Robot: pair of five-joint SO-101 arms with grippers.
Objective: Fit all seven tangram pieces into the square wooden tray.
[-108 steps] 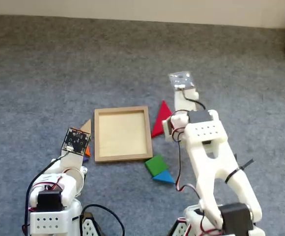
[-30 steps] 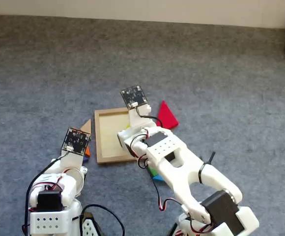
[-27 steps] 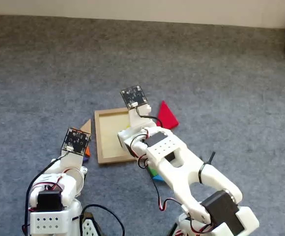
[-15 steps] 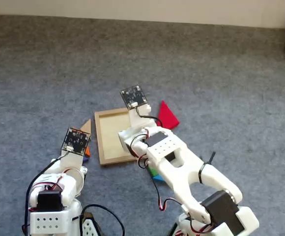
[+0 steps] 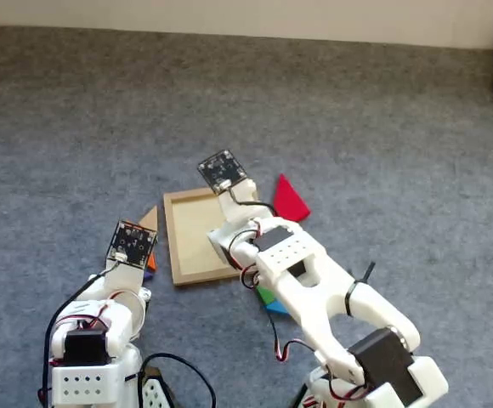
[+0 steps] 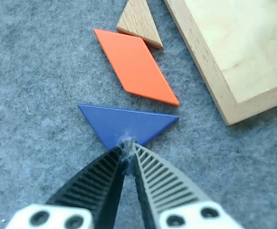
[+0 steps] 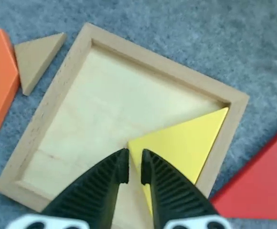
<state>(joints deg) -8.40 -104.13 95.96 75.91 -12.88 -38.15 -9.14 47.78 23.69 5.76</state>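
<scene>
While the right arm (image 5: 314, 289) hides half the tray (image 5: 178, 246) overhead, one piece sits inside.
Your right gripper (image 7: 134, 167), a slit apart, pinches the yellow triangle (image 7: 186, 143) lodged in a tray corner; your left gripper (image 6: 127, 149), closed and empty, rests at the blue triangle (image 6: 129, 124); six pieces lie outside, the green piece (image 5: 266, 296) half-covered; tray floor beside the yellow lies open.

Setting: a robotics lab or hobby test bench. Indicators: the left arm (image 5: 89, 340) and right arm (image 5: 314, 285) are white printed plastic, with exposed cables (image 5: 178, 360) and bare camera boards (image 5: 222, 172) at the wrists. The work surface is grey carpet-like matting (image 5: 382, 110) ending at a pale wall strip (image 5: 229, 15). Work items are puzzle parts: a square wooden tray (image 5: 172, 238) and a yellow triangle (image 7: 186, 138).
</scene>
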